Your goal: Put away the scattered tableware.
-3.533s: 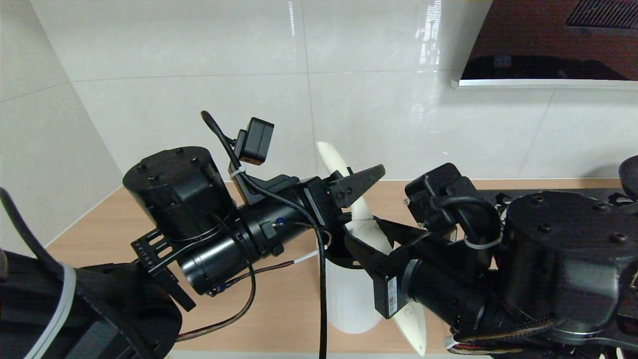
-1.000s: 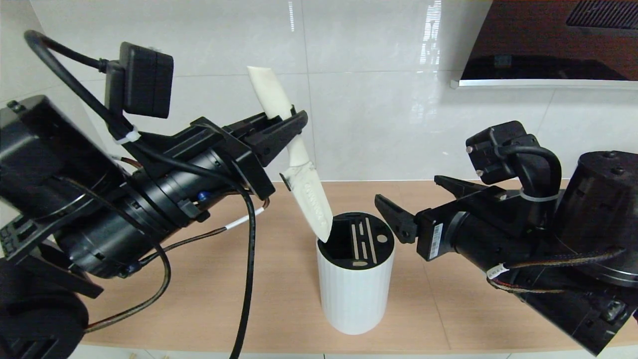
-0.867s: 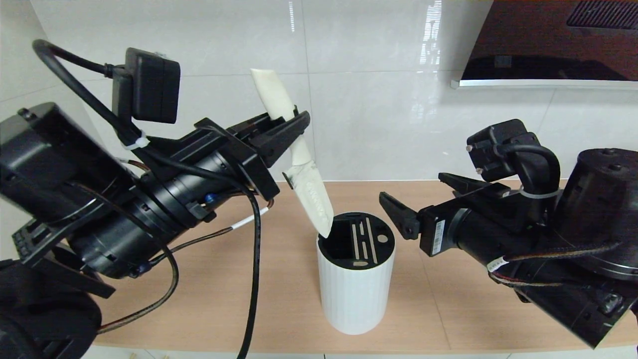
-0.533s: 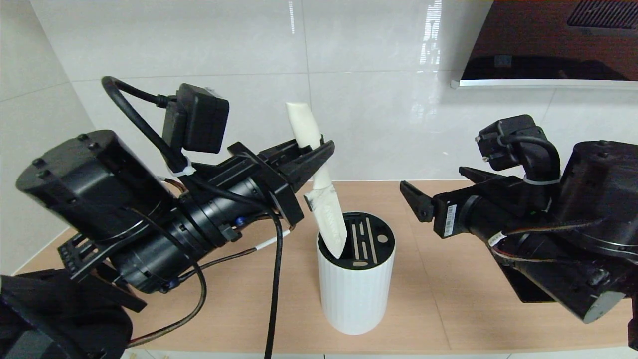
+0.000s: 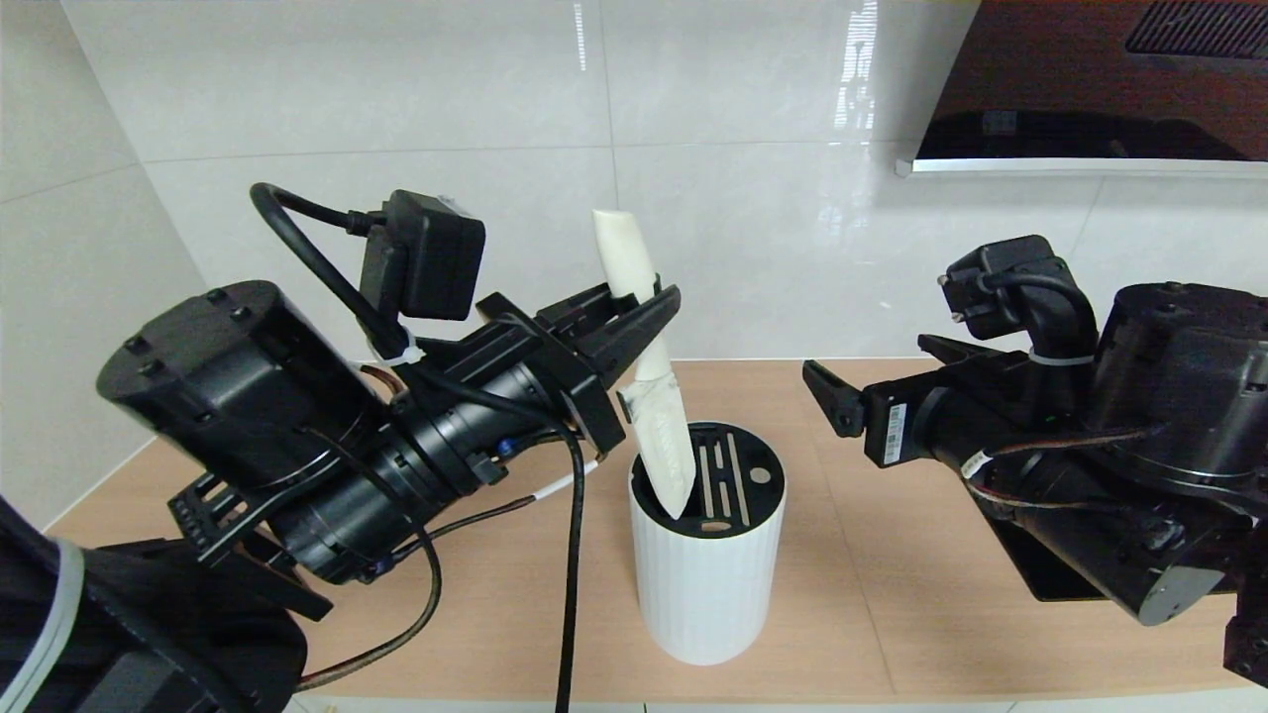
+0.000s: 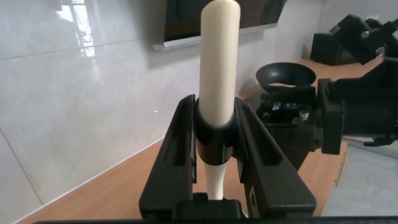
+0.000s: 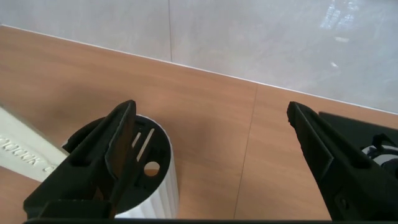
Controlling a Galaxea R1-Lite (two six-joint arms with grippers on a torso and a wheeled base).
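1. Your left gripper (image 5: 649, 319) has its jaws closed on the handle of the white knife (image 5: 662, 436), just above where the blade begins. The left wrist view shows the handle pinched between them.
2. The knife hangs point down and nearly upright, its handle end leaning a little toward the robot's left. The tip is still above the wide open compartment of the knife holder (image 5: 705, 584), beside the narrow slots rather than in them.
3. The holder stands upright on the wooden surface (image 5: 892, 614), below the left jaws and between the two arms.
4. Your right gripper (image 5: 864, 355) hovers just to the holder's right, jaws spread wide and holding nothing.
5. The next move turns, I'd judge, on the blade's long axis against the holder's vertical. Take out the lean, then go straight down; a tilted descent could press the blade on the rim and tip the holder. The left arm has the job, and the right is near enough to steady the holder.
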